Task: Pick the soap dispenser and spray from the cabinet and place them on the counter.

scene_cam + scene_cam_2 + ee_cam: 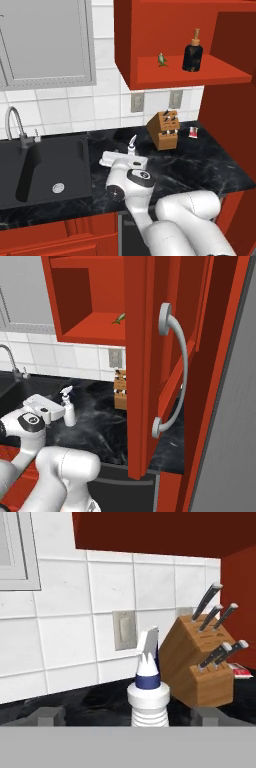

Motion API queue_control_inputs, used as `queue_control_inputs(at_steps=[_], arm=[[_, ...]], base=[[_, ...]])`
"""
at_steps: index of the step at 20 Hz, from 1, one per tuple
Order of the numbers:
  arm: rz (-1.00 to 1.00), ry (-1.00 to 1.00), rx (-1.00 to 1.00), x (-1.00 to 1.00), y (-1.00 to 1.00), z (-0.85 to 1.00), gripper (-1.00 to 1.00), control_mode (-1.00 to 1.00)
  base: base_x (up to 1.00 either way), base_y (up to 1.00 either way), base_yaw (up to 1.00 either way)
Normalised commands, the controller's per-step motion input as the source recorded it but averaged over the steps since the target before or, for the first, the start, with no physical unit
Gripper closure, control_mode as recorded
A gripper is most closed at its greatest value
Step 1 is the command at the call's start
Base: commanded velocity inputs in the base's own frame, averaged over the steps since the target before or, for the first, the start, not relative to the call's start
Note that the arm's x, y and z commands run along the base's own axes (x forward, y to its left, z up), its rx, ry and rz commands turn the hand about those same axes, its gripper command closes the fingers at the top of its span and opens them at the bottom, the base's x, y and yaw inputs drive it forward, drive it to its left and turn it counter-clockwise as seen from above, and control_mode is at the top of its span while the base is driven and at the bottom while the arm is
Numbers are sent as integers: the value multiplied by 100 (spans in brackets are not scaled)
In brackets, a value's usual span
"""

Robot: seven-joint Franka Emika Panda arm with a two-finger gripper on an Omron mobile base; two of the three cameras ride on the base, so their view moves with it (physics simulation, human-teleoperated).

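**Spray down on tabletop, soap dispenser next**

Spray [148, 684] stands upright on the tabletop [200, 165], near the sink-side end, btwn the tool [128, 716] tips; jaws wide apart, nothing clamped. Judged: release step; next calls for backing off w/o tipping it, then reaching up.

Left base view has the soap dispenser [192, 51] on the cabinet [150, 30] shelf; in right base view the door [150, 356] covers that spot.

Spray [68, 408] upright on counter [107, 428] at the gripper [59, 412], jaws wide apart; cabinet [150, 356] door open, knife block [120, 392] behind it.
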Motion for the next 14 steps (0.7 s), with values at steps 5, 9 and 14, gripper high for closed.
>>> queue_control_inputs(at_steps=[5,9,14], arm=[[-1,-1,1,-27,-7,10,-100,-100],[0,0,1,-37,-21,25,-100,-100],[0,-1,0,-44,-20,35,-100,-100]], base=[[0,0,0],[0,0,0],[0,0,0]])
